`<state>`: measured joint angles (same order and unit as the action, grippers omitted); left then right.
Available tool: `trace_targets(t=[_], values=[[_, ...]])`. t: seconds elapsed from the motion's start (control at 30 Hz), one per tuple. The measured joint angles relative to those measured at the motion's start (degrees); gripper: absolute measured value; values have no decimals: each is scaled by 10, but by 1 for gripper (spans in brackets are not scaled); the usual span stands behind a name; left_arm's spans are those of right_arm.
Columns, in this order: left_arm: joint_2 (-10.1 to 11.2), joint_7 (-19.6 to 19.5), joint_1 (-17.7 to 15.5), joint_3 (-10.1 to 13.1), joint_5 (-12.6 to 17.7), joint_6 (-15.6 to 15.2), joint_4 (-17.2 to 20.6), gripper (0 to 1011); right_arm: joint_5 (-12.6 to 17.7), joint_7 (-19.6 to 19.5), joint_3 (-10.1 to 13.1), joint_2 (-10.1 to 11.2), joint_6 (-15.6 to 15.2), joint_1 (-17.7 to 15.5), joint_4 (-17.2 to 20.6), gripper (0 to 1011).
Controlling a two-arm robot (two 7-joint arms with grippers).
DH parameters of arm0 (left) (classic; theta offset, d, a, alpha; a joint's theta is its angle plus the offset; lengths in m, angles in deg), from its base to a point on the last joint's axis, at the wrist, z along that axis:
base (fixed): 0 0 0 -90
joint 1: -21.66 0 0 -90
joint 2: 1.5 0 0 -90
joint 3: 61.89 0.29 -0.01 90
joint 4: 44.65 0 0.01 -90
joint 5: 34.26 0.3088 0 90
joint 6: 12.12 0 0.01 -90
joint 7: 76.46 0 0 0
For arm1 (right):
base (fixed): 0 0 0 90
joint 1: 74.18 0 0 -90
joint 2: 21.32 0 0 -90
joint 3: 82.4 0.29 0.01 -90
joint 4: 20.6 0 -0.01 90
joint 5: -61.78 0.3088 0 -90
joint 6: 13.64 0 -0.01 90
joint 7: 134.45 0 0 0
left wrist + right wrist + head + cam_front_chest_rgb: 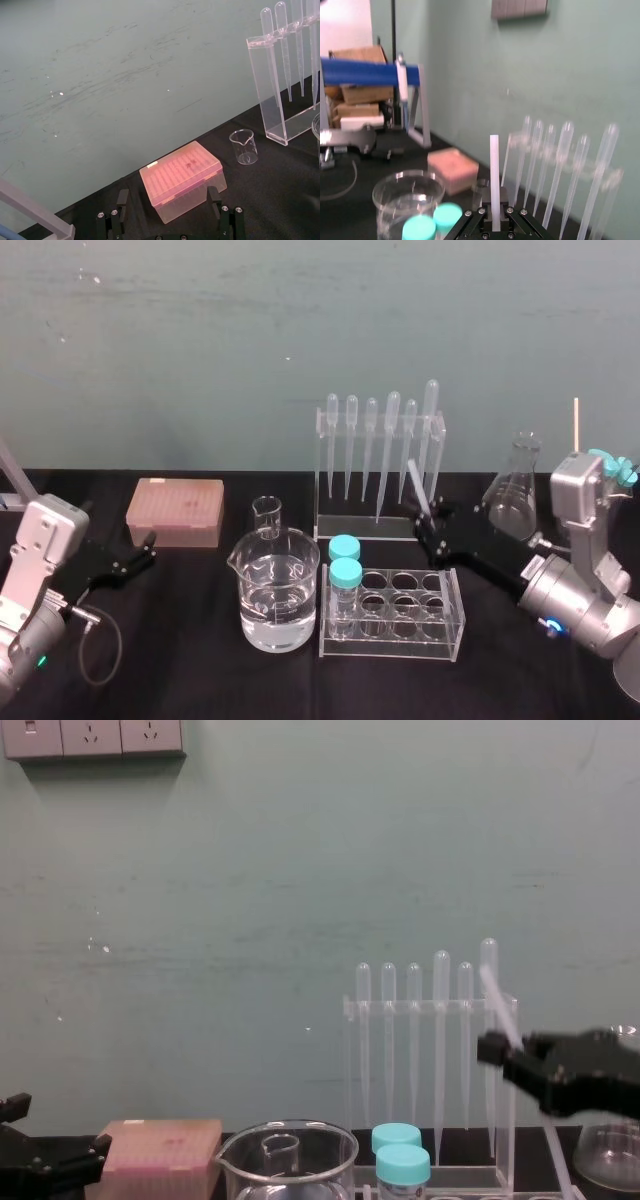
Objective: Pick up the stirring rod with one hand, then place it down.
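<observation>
A pale green wall backs the black tabletop in front of me. Toward the back stands the clear pipette rack, hung with a row of bulb-topped pipettes. In front of it to the left is the large beaker, partly filled with clear liquid, and just beside that the test tube rack, with two blue-capped tubes at its left end. A conical flask stands to the right of the pipette rack, a pink tip box well to the left, and a small beaker just behind the large one.

My left claw hangs low beside the pink box, its fingers spread wide with nothing between them. My right claw reaches in above the test tube rack, just in front of the pipette rack's right end, and is closed tight on the stirring rod. The rod stands tilted, its top leaning left across the rack's right post. Its lower part runs down below my fingers, and I cannot tell whether its end touches the tabletop.
</observation>
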<state>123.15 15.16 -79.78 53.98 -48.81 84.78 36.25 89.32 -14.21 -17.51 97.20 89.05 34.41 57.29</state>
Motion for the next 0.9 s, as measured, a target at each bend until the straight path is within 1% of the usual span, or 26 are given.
trace_targets(t=[0.03,0.07,0.1,0.13,0.17,0.4,0.5,0.63,0.67,0.77,0.9], values=[[0,0,0,0,0,0,0,1000,-1,1,3,-1,10,-1,2,68],[0,0,0,0,0,0,0,1000,-1,3,9,-4,28,-2,3,68],[0,0,0,0,0,0,0,1000,1,6,12,-6,37,-2,4,68],[0,0,0,0,0,0,0,1000,4,10,15,-9,45,-2,4,68],[0,0,0,0,0,0,0,1000,12,20,21,-14,61,-1,4,68],[0,0,0,0,0,0,0,1000,34,50,44,-33,111,5,-8,68],[0,0,0,0,0,0,0,1000,35,58,48,-36,120,7,-15,68],[0,0,0,0,0,0,0,1000,33,73,51,-39,132,8,-35,68],[0,0,0,0,0,0,0,1000,33,73,51,-39,132,8,-35,68],[0,0,0,0,0,0,0,1000,25,80,51,-42,137,9,-51,68],[0,0,0,0,0,0,0,1000,18,80,56,-46,137,10,-61,68]])
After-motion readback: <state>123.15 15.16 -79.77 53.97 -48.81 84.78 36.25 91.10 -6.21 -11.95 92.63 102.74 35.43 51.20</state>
